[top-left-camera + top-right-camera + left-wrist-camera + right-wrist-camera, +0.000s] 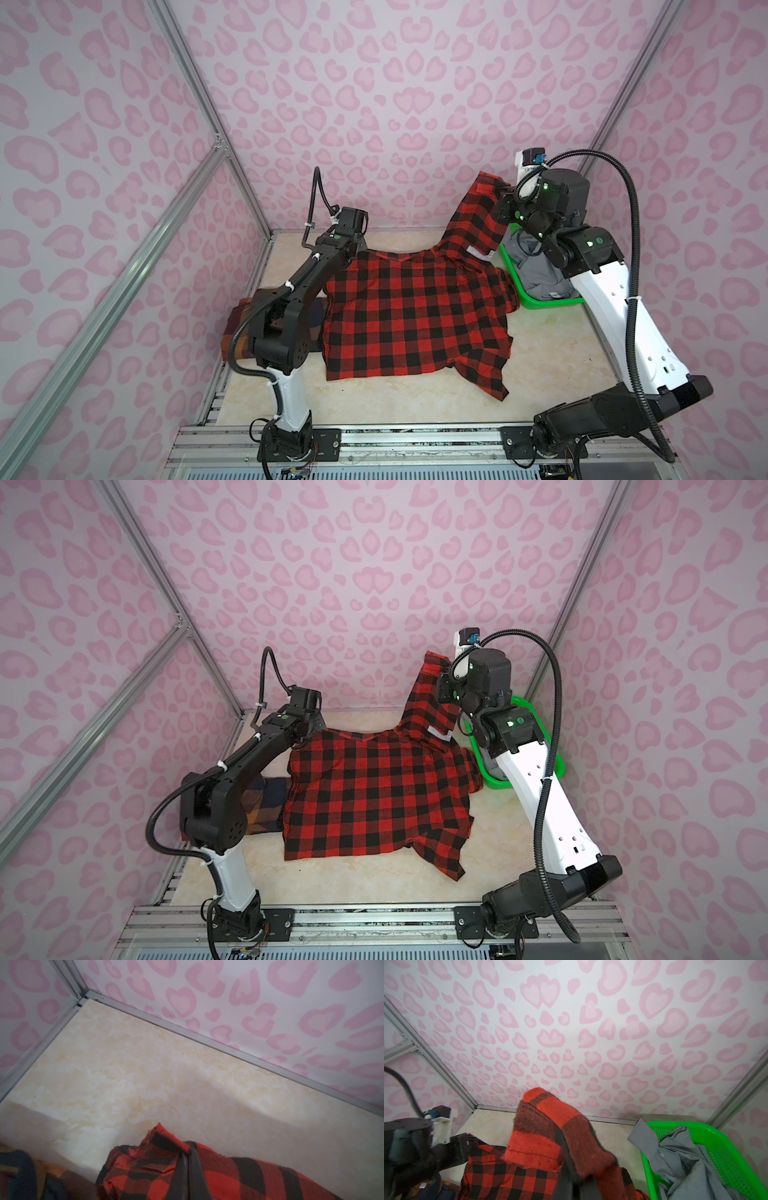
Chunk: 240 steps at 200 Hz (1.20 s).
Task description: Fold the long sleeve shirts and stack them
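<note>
Moves flannel [415,316] corner in clamped left gripper [188,1153] above the table, holds sleeve end aloft pinched in right gripper [499,194], probably to straighten it for folding.

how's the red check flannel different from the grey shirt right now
Pattern: the red check flannel is red-and-black buffalo check; the grey shirt is plain.
Place: the flannel lies mostly spread on the table; the grey shirt sits crumpled in the green basket.
Handling: the left gripper and right gripper are both shut on the flannel, the right holding one end raised; neither holds the grey shirt.
Shared: neither is folded yet.
</note>
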Available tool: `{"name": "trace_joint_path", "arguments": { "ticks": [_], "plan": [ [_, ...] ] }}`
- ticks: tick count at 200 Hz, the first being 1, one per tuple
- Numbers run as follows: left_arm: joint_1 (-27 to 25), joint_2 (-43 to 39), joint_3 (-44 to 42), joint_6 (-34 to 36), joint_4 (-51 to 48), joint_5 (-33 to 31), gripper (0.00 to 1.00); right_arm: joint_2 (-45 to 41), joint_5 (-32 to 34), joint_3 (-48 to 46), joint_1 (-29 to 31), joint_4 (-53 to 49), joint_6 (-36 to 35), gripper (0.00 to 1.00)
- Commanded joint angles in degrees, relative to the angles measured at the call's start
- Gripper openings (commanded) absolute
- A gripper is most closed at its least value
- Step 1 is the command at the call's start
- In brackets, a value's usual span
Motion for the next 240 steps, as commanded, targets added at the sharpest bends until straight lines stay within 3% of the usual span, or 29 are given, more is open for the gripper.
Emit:
{"name": "trace_joint_path", "arguments": {
  "ticks": [1,49,111,141,187,240],
  "plan": [
    [0.1,-22.9,-6.3,-2.8,3.0,-3.3,0.04,-1.8,2.3,-2.2,0.3,0.2,-0.2,0.0],
    [-1.3,-26.6,-18.7,-5.1,5.1,-3.4,0.04,-5.6,3.0,-8.5,0.6,1.0,1.1,0.0],
    [-2.5,-23.3,-23.9,-5.7,5.4,-2.4,0.04,-6.0,5.8,-10.7,1.1,0.5,1.3,0.0],
    [-2.9,-19.8,-23.2,-5.5,5.5,-1.2,0.04,-4.3,13.5,-8.9,2.3,-1.7,1.1,0.0],
    [-3.0,-14.1,-19.6,-3.4,8.0,-1.5,0.04,0.5,18.5,-3.7,5.0,-2.0,-2.1,0.0],
    [-2.5,-3.0,-6.3,-0.5,8.5,-3.5,0.04,12.4,33.2,10.0,4.7,-3.2,-7.0,0.0]
  ]
}}
